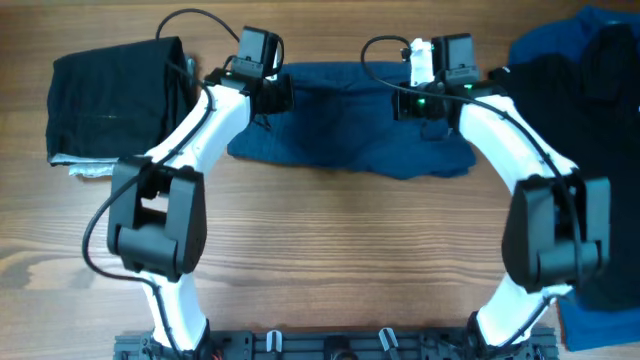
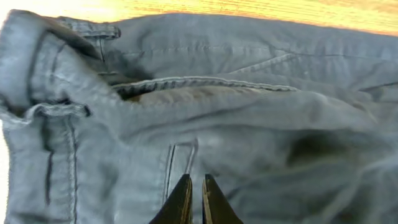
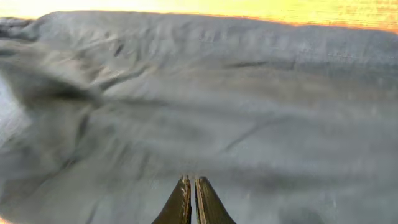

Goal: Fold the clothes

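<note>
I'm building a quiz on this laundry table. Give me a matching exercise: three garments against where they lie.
Things:
1. navy shorts
2. folded black garment
3. blue-and-black clothes heap

Places:
A. far left
B. right edge
C. middle

Pairs: 1-C, 2-A, 3-B

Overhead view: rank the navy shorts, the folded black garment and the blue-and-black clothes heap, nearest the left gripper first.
1. Navy fabric shorts, middle, beneath the left gripper.
2. Folded black garment, image left.
3. Blue-and-black clothes heap, image right edge.
</note>
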`<state>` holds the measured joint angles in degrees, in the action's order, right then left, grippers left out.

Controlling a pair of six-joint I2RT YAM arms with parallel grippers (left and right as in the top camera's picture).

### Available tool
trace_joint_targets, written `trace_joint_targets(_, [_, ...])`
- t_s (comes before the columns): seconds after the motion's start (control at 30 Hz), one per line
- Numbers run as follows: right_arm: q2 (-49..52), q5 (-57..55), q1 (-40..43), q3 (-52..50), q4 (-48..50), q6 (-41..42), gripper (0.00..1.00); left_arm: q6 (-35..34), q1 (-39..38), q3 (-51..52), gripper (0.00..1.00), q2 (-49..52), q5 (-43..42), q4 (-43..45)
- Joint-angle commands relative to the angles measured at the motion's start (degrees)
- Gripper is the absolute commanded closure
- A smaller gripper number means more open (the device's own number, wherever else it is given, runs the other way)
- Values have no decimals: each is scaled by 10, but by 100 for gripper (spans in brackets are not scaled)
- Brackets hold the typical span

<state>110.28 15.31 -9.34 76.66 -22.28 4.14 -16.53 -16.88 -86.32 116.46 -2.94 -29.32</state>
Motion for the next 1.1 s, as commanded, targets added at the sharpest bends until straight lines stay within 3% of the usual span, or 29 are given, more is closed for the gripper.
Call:
trace_joint_targets(0.0, [59, -24, 1, 1, 41, 21, 96, 13, 6, -7, 92, 32, -2, 22])
trace_joint_targets(0.2, [144, -27, 0, 0, 203, 19, 96, 13, 31, -7, 95, 90, -2, 112])
trace_joint_targets(0.33, [160, -96, 1, -1, 284, 20, 96, 14, 45, -7, 96, 128, 0, 176])
trace_joint_targets(0.67, [207, -174, 2, -1, 298, 20, 94, 16, 50, -11, 96, 174, 31, 255])
trace_joint_targets(0.87, [206, -199, 25, -1, 301, 21, 96, 44, 61, -27, 96, 123, 38, 244])
trace_joint_targets(1.07, [126, -184, 41, 0, 314, 20, 89, 44, 69, -27, 96, 29, 139, 237])
